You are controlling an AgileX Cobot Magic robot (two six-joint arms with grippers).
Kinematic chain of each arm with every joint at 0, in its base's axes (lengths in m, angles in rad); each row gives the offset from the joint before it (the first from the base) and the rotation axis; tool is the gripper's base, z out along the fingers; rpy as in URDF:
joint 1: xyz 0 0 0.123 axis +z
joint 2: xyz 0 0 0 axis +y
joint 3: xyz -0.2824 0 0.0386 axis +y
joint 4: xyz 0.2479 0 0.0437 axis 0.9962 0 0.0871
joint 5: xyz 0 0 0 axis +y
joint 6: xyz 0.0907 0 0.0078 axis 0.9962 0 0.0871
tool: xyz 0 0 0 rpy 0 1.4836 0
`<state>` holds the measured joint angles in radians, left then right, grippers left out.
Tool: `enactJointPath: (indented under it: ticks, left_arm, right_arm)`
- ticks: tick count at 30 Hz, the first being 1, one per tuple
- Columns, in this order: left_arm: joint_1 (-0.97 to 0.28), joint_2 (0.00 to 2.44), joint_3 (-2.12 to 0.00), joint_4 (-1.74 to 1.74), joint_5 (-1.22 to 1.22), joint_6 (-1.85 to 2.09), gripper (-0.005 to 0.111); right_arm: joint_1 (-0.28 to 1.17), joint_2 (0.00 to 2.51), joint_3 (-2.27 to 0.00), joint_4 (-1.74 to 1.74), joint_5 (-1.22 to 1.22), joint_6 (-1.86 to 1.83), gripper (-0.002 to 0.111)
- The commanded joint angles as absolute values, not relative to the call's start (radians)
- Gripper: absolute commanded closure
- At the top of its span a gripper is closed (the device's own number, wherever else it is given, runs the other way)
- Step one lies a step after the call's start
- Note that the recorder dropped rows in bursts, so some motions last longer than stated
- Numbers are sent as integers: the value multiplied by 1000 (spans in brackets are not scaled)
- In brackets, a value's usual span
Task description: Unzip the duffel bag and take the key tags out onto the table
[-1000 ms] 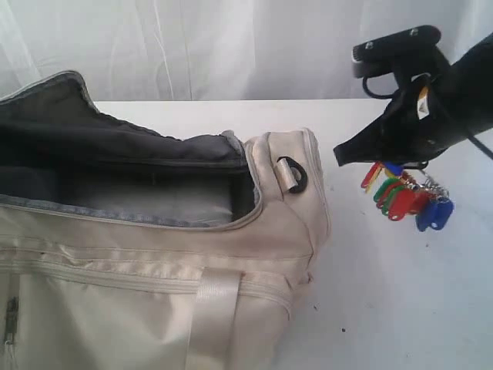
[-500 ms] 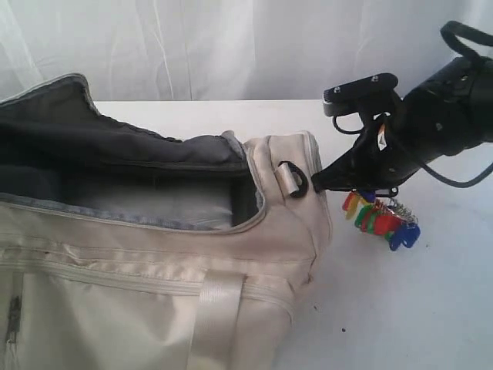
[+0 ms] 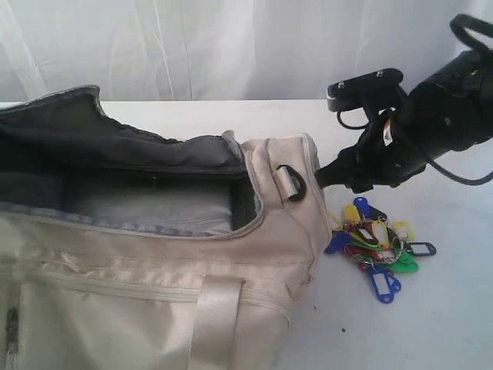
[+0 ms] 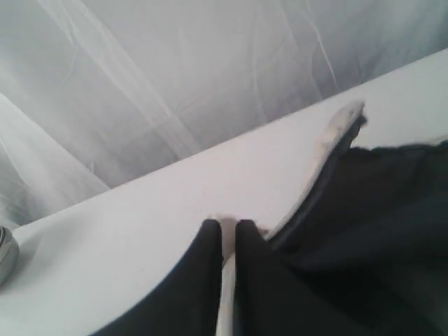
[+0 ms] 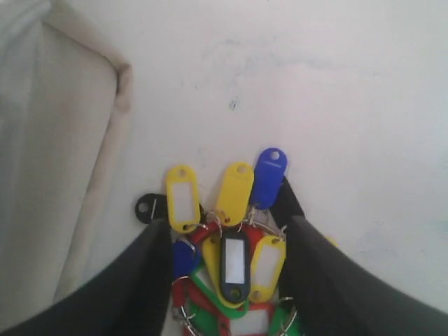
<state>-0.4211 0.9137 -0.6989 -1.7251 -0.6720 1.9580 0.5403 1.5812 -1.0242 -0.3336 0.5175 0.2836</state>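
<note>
Exterior view: the unzipped duffel bag fills the lower left, and the key tags, which hung from the right gripper a moment ago, now lie spread on the table at lower right, just beside the bag's end. Above them that gripper's jaws stand apart, empty. Out of this view, the left gripper has cream fabric between near-closed fingers; I cannot tell whether it grips.

Ext cam: raised, close, looks down across bag toward curtain, counter at right. L wrist cam: raised, looks past left claw over bag edge to curtain. R wrist cam: faces straight down, v. near, thru right claw onto tags. Ext + R share tags, bag end, counter.
</note>
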Motion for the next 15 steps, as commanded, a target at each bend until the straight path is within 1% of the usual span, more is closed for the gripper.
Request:
enactJointPath:
  ticks: [1,5,8,13,15]
  left_arm:
    - [-420,848,-710,-1744,-605,2061,74]
    - [-420,796,-710,-1744,-600,2060,53]
    - [-420,754,-710,-1744,-609,2051,44]
    - [-420,660,-710,-1744,-607,1984,44]
    - [-420,612,-710,-1744,-607,1935,49]
  right_arm:
    - [537,1452,-1022,-337,517,266,60]
    - [537,1333,-1022,-337,530,249,60]
    - [537,1228,-1022,-329,554,197,60]
    - [537,1063,-1022,-327,624,184,61]
    - [537,1004,-1022,-299,632,186,61]
